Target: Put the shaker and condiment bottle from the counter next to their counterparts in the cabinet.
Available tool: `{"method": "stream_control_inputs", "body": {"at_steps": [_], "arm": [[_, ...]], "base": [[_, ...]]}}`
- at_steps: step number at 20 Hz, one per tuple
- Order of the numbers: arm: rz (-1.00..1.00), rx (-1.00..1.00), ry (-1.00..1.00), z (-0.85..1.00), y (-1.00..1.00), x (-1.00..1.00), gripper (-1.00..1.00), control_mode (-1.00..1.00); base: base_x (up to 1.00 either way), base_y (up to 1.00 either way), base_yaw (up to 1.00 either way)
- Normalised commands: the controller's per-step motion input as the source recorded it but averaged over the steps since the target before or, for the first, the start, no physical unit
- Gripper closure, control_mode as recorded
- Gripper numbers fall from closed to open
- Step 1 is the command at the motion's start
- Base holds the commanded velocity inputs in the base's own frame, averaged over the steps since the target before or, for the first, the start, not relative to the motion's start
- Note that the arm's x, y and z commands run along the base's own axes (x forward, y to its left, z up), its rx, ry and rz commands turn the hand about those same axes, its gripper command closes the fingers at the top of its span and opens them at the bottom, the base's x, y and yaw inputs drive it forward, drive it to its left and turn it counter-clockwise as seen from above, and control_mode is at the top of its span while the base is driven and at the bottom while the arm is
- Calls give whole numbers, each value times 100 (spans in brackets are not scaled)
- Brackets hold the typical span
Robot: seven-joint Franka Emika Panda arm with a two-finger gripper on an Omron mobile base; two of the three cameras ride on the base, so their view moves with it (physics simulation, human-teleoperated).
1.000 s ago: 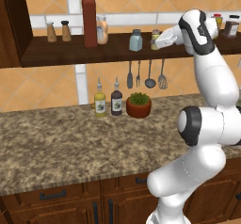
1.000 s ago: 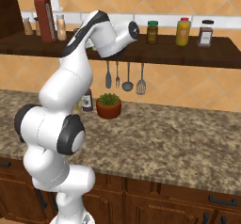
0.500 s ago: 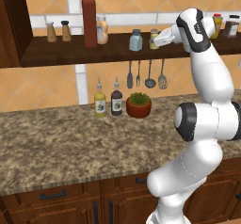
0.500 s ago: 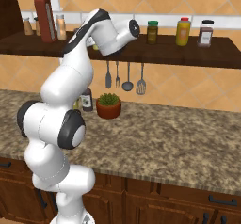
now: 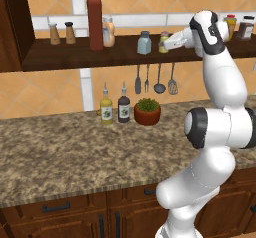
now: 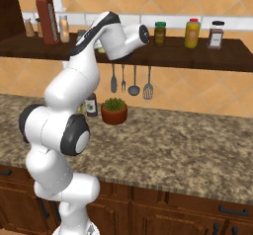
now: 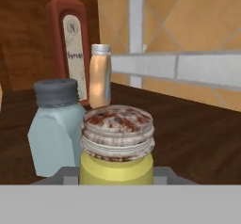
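The shaker point(image 7: 116, 148) is held upright, cap uppermost, in the closed gripper point(image 5: 166, 42) above the cabinet point(image 5: 75, 57) shelf, just beside the blue-grey shaker point(image 5: 144, 43). The red condiment bottle point(image 5: 94, 18) is stood upright on the shelf beside the peach bottle point(image 5: 108, 31).

shaker point(image 7: 116, 159), blue-grey shaker point(image 7: 55, 129), red bottle point(image 7: 69, 49)

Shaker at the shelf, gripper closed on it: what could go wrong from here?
1. The shaker sits close beside the blue-grey shaker; a sideways drift could knock that one over.
2. The gripper is shut on the shaker; whether its base touches the shelf cannot be told, so opening now might drop or tip it.
3. The red bottle and peach bottle stand just beyond; pushing further along the shelf might topple them.
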Motion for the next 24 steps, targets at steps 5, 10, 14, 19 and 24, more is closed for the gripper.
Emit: {"method": "stream_control_inputs", "body": {"at_steps": [5,10,14,19,24], "arm": [[1,12,-3,-20,0,10,100,-100],[3,4,-7,-25,10,0,100,-100],[2,0,-5,-17,29,0,100,-100],[6,0,0,-21,30,30,100,-100],[8,0,0,-29,35,34,-100,-100]], "base": [[0,0,0],[0,0,0],[0,0,0],[0,0,0],[0,0,0]]}}
